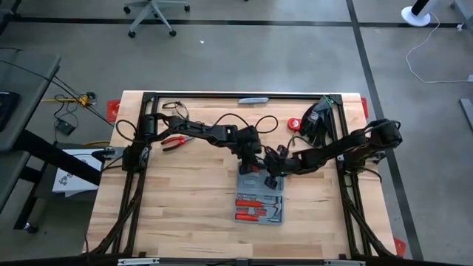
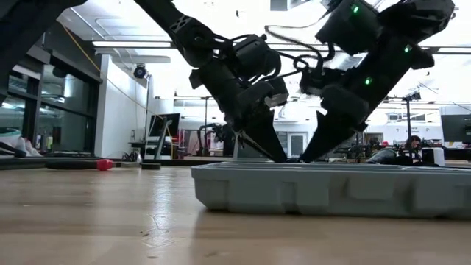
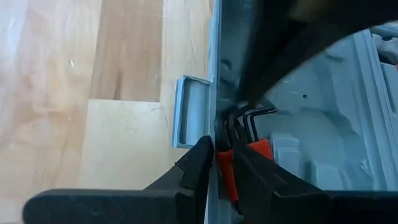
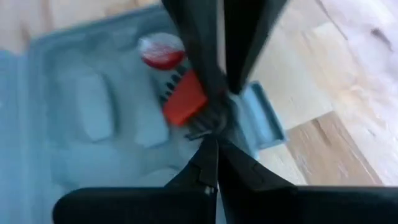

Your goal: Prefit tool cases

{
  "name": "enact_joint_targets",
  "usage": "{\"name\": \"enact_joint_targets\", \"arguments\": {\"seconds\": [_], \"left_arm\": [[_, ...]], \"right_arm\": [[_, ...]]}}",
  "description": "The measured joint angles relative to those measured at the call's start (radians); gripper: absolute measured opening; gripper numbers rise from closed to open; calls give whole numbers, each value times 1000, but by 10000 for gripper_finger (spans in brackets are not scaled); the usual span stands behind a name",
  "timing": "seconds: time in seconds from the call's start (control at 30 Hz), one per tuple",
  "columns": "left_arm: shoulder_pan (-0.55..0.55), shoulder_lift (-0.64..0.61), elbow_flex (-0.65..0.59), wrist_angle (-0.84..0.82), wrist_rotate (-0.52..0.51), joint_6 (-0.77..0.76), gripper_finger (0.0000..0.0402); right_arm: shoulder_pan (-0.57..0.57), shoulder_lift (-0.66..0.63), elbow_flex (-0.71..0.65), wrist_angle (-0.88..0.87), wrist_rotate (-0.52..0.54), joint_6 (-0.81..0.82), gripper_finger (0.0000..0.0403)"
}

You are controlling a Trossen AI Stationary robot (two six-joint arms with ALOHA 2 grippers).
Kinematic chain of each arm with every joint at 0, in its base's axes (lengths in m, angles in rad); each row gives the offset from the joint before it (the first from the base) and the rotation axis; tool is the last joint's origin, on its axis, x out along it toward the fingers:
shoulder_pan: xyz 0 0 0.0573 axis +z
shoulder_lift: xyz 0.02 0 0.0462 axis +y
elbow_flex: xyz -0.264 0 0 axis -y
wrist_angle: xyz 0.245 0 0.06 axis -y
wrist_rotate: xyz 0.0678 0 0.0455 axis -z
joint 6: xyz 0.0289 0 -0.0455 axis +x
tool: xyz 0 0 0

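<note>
On the wooden desk the open case lies at centre. Left tool grips a red holder at the case's 12 o'clock edge – a slip could drop it. Right tool is clenched, empty.

Grey concrete floor, office chair beyond.

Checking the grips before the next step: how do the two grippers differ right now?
The left gripper is shut on a red hex key set at the case edge; the right gripper is shut on nothing. Left reaches from the left, right from the right. Both hover over the open case's lid half.
</note>
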Motion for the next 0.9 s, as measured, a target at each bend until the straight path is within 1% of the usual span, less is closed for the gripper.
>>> {"name": "enact_joint_targets", "arguments": {"seconds": [0.13,0.23,0.37,0.5,0.67,0.9], "left_arm": [[2,1,0,5,-10,1,60],[2,1,0,5,-14,3,60],[2,1,0,6,-14,3,60],[2,2,-1,17,-7,10,60],[3,3,-2,39,21,10,60],[2,3,-3,43,27,10,60]], "right_arm": [[15,-29,2,-38,11,13,0],[31,-28,-4,-96,54,58,0],[71,-28,-55,-93,115,164,0],[92,-29,-120,-24,142,249,0],[58,-31,-173,98,122,247,0],[-23,-29,-177,162,32,142,0]]}}
